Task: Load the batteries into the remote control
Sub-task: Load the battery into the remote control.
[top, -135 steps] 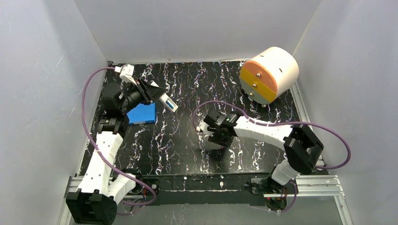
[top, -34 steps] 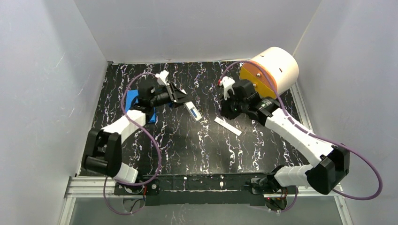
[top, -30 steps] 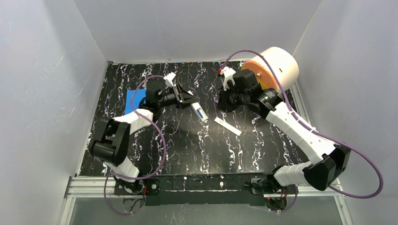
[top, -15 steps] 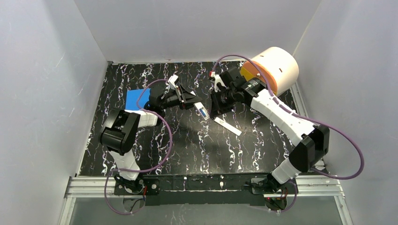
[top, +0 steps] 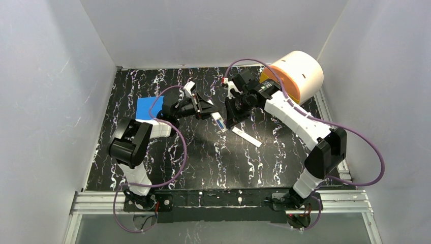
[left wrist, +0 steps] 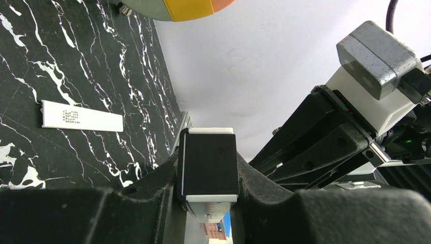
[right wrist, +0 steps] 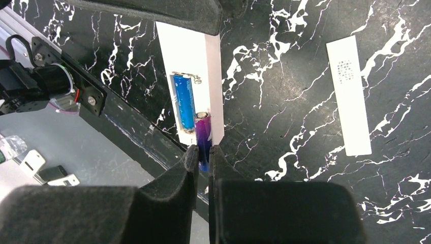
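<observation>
Though slim, smooth white remote control

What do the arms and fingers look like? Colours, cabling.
Left arm and right arm: white link shells, black joint housings. A purple cable loops along each. Left fingers and right fingers are matte black, blocky, tapering toward the tips.

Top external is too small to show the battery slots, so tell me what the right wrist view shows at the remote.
Observer: The first battery lies seated in the remote control's recess.
Operator: Now report the other one.
Observer: The right gripper is shut on the second battery, whose far end overlaps the remote beside the first.
Operator: Confirm the left grip.
Observer: The left wrist view shows the left gripper clamped on the remote's end.
</observation>
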Robot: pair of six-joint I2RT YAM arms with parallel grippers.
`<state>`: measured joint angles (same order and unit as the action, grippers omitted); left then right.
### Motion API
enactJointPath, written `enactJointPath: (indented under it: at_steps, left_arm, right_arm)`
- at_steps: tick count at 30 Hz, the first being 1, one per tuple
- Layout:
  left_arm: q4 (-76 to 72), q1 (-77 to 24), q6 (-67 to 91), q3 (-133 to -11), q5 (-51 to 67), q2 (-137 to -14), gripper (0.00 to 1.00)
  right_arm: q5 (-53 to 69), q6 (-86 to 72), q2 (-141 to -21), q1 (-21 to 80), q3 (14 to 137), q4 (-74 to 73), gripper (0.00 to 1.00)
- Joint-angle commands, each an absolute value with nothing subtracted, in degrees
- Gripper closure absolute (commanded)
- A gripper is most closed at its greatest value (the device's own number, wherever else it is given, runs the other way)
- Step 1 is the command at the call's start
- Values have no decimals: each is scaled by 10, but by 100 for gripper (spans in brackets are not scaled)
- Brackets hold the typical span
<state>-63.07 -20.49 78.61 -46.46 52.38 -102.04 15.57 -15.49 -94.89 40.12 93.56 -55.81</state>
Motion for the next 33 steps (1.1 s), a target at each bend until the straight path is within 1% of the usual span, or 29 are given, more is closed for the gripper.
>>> enactJointPath:
  at_steps: [1, 11, 22, 24, 27, 30, 33]
  left_arm:
    - [-653, -209, 778, -475, 534, -1016, 97]
    - [-653, -214, 774, -468, 529, -1015, 97]
    - [-652, -215, 773, -459, 515, -1004, 98]
    - [-652, -215, 773, -458, 509, -1004, 98]
    - [-652, -216, 775, -458, 506, -1005, 98]
    - [-652, -215, 775, -460, 505, -1005, 98]
    - [-652, -216, 777, -461, 506, -1004, 98]
  right_arm:
    - [162, -151, -955, 407, 967, -576, 91]
    - [150, -162, -965, 418, 970, -563, 88]
    - [114, -173, -988, 419, 1001, -603, 84]
    - [113, -173, -986, 419, 1002, -605, 82]
    - [118, -172, -984, 420, 998, -602, 75]
    - [146, -174, -977, 420, 988, -580, 70]
    - [156, -177, -976, 420, 984, -569, 68]
